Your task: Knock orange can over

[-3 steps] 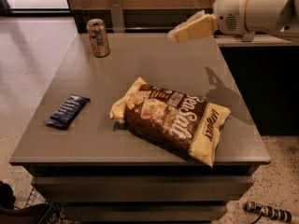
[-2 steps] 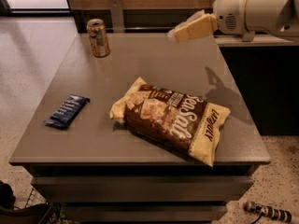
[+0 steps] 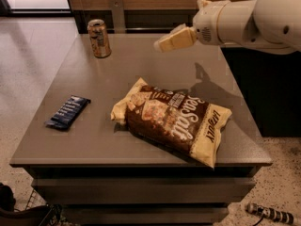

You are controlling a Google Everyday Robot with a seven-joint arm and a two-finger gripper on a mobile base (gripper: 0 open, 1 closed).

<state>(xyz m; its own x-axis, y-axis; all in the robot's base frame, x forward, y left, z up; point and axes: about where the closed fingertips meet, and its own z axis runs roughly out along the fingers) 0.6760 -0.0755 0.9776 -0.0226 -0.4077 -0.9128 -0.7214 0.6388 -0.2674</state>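
The orange can stands upright at the far left corner of the grey table. It has an orange-copper body with pale print and a silver top. My gripper hangs in the air above the far middle of the table, to the right of the can and well apart from it. It points left toward the can, at the end of my white arm, which comes in from the upper right.
A large brown and cream chip bag lies in the middle of the table. A dark blue snack bar lies near the left edge. A post stands behind the table's far edge. Tiled floor lies to the left.
My gripper and arm have moved left, closer to the can. The can, bag and bar have not moved.
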